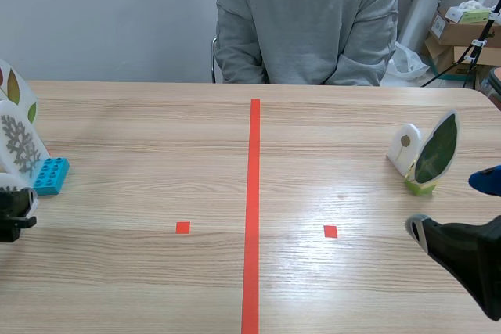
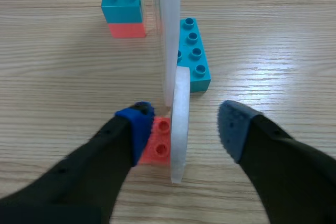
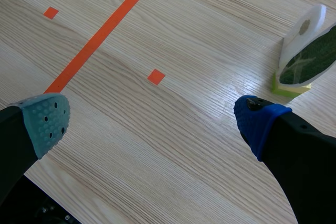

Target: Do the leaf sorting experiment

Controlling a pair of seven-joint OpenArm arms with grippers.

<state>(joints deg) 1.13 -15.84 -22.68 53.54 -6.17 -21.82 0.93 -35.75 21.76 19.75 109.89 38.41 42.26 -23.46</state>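
1. Step looked like the release of a placed leaf: L gripper [image 2: 185,125] was spread, straddling white leaf card [image 2: 180,150] stood in red brick [image 2: 159,145].
2. R gripper [image 3: 153,121] was spread, holding nothing; green leaf card [image 3: 308,56] stood ahead, apart.
3. Next, prob.: let go of the white card, back away w/o tipping it.

Count: 5 leaf cards, with the green-leaf card [image 1: 437,150] and brown-leaf card [image 1: 405,145] on the right, and the fern card [image 1: 19,142], multi-leaf card [image 1: 16,87] and the card at the L gripper on the left. 5 bricks: long blue brick [image 2: 193,56], square blue brick [image 2: 123,1], stacked red brick [image 2: 126,30], loose red brick [image 2: 160,142], lime brick [image 1: 420,187]. 1 person [image 1: 307,21].
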